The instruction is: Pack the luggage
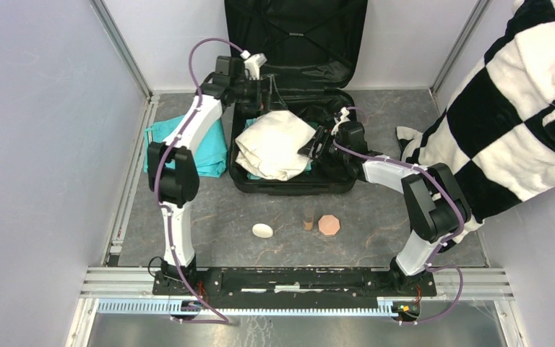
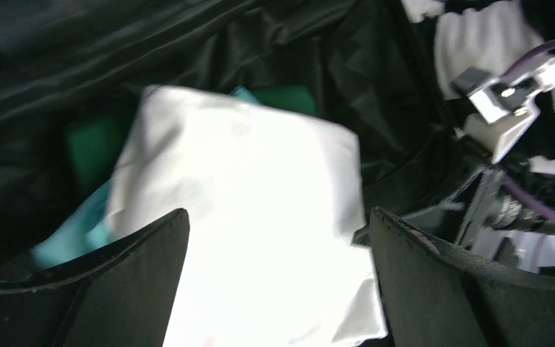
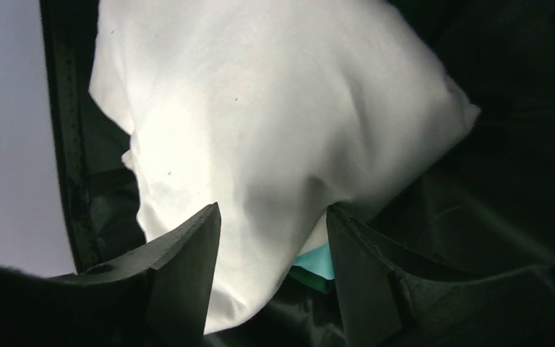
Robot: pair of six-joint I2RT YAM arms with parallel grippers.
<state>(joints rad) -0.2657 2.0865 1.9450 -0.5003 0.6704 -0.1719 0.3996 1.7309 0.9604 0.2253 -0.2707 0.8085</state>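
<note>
1 white cloth [image 1: 274, 144] tops teal cloth [image 2: 87, 144] in the luggage [image 1: 289, 186]; left end effector [image 2: 278, 215] gapes above, right end effector [image 3: 273, 211] grip unclear.

**Three cameras, one shared scene**

My top camera sits high behind the arm bases, looking down and forward over the whole table [image 1: 217, 231] and the luggage [image 1: 293, 186]. The wrist cameras look out from the left gripper [image 2: 278, 238] and right gripper [image 3: 273, 217], very close, into it. All three share the white cloth [image 1: 274, 144] inside.
</note>
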